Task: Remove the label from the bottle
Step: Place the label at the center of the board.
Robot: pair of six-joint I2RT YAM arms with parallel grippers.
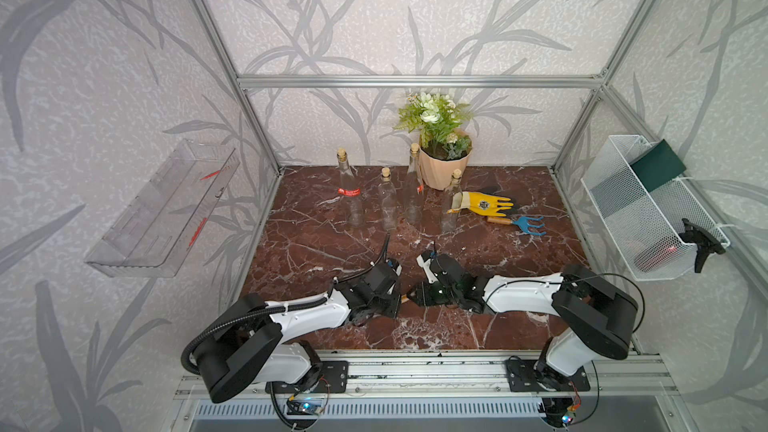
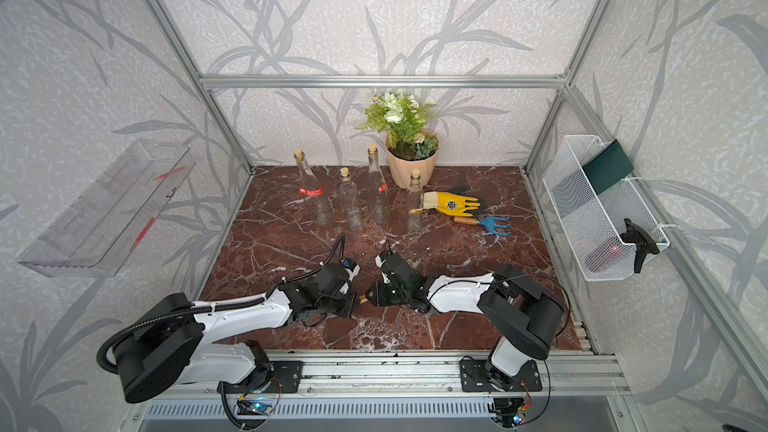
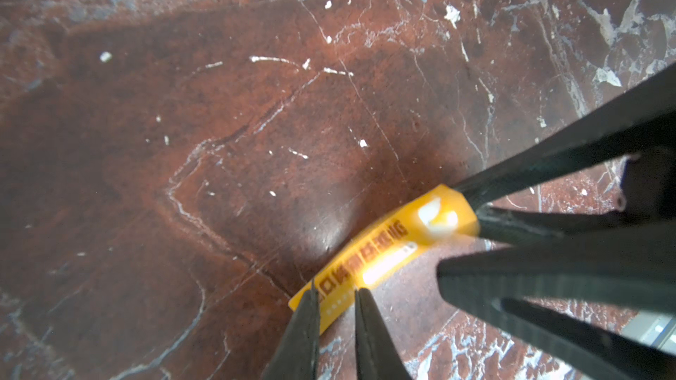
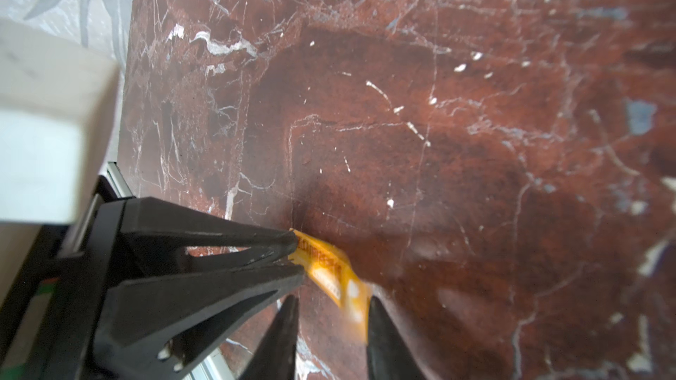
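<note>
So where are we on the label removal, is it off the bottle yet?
Done: a yellow label is off and away from any bottle; the second bottle from the left looks bare. In hand: the left gripper pinches one end, and the right gripper stands open around the other end. Left: releasing the label; two other bottles carry red labels, and whether those count I cannot tell.

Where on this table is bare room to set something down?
Free: the table band between the bottle row and the orange label; the strip left of the red-banded bottle. Crowded: back right, with pot, glove, rake; front centre, around that label.
</note>
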